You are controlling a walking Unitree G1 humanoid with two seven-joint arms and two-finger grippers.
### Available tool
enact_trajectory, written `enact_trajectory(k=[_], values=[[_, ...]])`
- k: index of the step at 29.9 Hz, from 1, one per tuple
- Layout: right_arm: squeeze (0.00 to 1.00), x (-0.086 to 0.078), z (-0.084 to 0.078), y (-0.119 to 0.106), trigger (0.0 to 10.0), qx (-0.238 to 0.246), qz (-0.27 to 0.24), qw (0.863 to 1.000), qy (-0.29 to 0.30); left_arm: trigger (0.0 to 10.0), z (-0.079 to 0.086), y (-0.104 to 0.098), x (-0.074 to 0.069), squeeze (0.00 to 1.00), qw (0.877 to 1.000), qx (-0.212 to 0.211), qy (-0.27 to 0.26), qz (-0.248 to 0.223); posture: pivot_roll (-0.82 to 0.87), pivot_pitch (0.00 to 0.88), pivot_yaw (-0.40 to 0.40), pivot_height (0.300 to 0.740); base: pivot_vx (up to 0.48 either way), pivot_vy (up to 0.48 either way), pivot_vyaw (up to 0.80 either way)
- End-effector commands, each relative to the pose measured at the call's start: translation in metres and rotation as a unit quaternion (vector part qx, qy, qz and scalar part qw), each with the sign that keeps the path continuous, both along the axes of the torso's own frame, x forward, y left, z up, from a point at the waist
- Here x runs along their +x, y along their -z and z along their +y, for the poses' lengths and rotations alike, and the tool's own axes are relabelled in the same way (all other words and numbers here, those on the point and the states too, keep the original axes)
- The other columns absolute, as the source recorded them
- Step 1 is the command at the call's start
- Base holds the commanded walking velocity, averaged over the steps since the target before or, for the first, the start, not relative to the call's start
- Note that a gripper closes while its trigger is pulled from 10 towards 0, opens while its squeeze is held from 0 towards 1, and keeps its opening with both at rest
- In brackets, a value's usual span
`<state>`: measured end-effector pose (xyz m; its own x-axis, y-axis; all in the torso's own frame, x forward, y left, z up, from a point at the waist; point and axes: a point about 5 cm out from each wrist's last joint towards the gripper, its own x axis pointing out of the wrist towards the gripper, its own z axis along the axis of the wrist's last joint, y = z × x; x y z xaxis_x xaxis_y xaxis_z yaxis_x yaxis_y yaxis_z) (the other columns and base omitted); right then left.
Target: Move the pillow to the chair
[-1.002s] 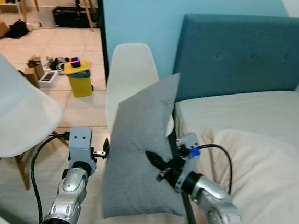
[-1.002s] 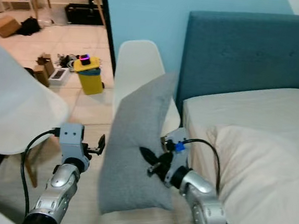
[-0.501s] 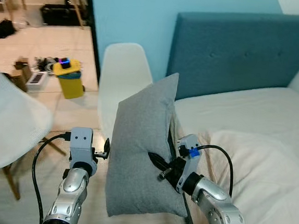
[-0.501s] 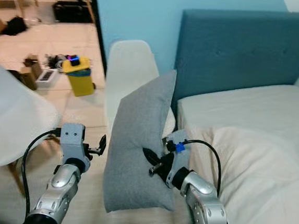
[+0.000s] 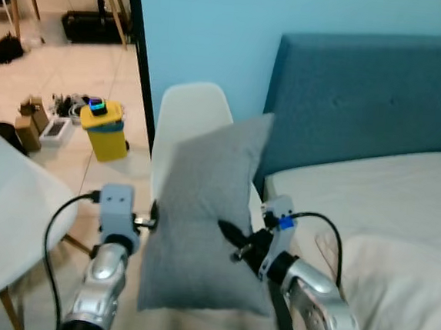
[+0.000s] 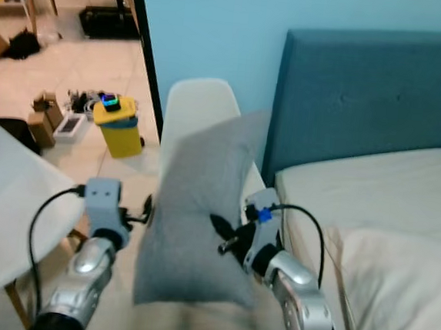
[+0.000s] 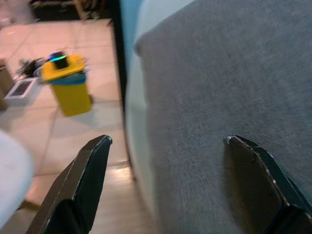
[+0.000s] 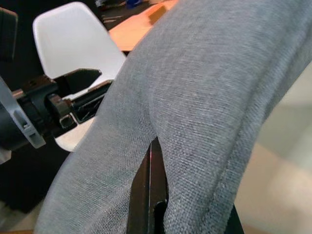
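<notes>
Pillow (image 5: 204, 218) carried upright between both arms, off the bed (image 5: 373, 186), so it can go onto the chair (image 5: 190, 116) just behind at 12 o'clock. Right gripper (image 5: 233, 239) pinched shut on fabric at 3 o'clock — cloth puckers around the finger. Left gripper (image 7: 170, 180) spread wide, one finger (image 7: 258, 170) braced flat against the 9 o'clock face. Grey woven cover, soft, slightly creased, tilted toward 1 o'clock.

A home bedroom: a bed (image 5: 372, 194) with blue headboard (image 5: 364, 108) against a light-blue wall (image 5: 209, 25).
</notes>
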<state>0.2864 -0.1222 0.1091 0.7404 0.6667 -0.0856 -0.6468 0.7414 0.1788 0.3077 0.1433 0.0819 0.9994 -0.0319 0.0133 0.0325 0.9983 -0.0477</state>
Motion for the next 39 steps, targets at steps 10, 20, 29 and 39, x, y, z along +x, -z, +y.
enact_trajectory(k=[10,20,29,39], values=[[0.0,0.01,-0.004,-0.011,10.0,0.012,-0.024,0.999,0.04,10.0,0.004,0.004,-0.003,0.0,1.0,0.008,0.0,0.01,-0.01,0.057,0.021,0.74,0.426,0.0,0.0],[0.0,0.012,-0.006,-0.012,10.0,0.011,-0.025,0.998,0.054,10.0,-0.005,0.004,-0.004,0.0,0.999,0.025,0.019,0.008,-0.01,0.06,0.017,0.74,0.345,0.0,0.0],[0.0,0.015,-0.006,-0.012,10.0,0.007,-0.025,0.998,0.066,10.0,-0.019,0.003,-0.006,0.0,0.997,0.033,0.066,-0.001,-0.01,0.057,0.014,0.74,0.0,-0.262,0.0],[0.0,0.018,-0.007,-0.01,10.0,-0.008,-0.022,0.997,0.079,10.0,-0.02,0.002,-0.005,0.0,0.998,0.026,0.062,-0.002,-0.01,0.055,0.013,0.74,0.0,-0.472,0.0]])
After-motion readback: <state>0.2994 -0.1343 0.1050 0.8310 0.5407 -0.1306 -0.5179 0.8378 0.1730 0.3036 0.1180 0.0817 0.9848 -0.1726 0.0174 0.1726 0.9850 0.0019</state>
